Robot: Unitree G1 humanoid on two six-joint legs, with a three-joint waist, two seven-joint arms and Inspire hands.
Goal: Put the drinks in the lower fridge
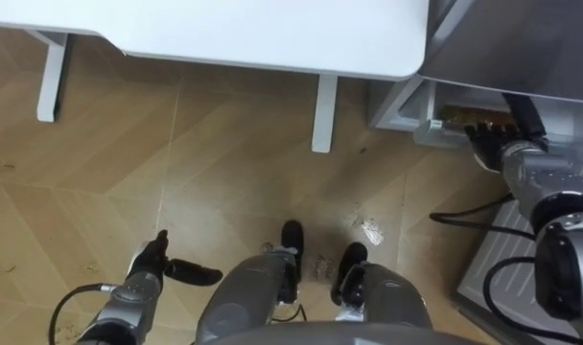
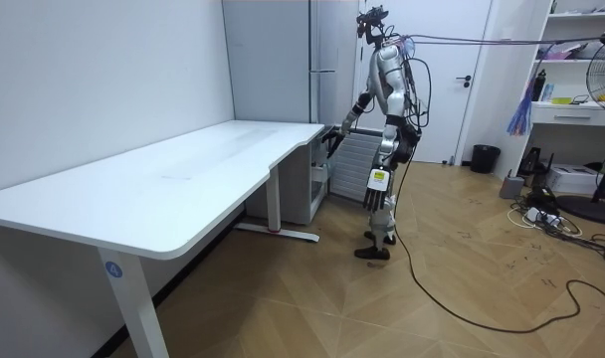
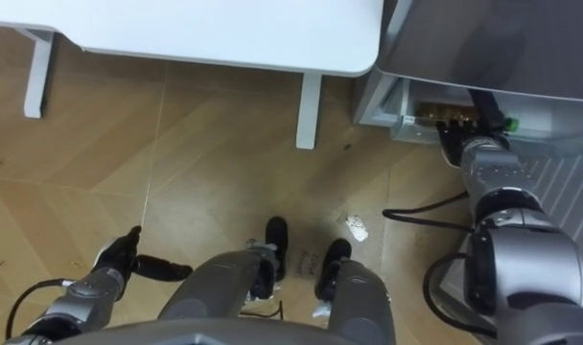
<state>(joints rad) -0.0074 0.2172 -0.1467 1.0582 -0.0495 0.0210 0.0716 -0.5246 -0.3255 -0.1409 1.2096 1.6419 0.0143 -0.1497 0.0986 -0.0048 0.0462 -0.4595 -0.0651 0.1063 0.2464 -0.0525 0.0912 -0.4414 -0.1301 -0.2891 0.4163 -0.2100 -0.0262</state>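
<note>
Wooden floor [image 1: 224,163]: left hand [image 1: 162,266] hangs slack (empty), right hand [image 1: 491,144] straight-fingered at fridge [image 1: 407,110].

Desk [image 1: 272,34] fwd-L; fridge [image 1: 522,38] beside, R.

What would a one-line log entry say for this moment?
stance: standing beside white desk | right hand: reaching to lower fridge | left hand: open, hanging by side

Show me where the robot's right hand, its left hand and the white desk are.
right hand [image 1: 488,146]: left eye view, on the back of the hand.
left hand [image 1: 155,264]: left eye view, on the palm.
white desk [image 1: 272,29]: left eye view, on the bare top.
</note>
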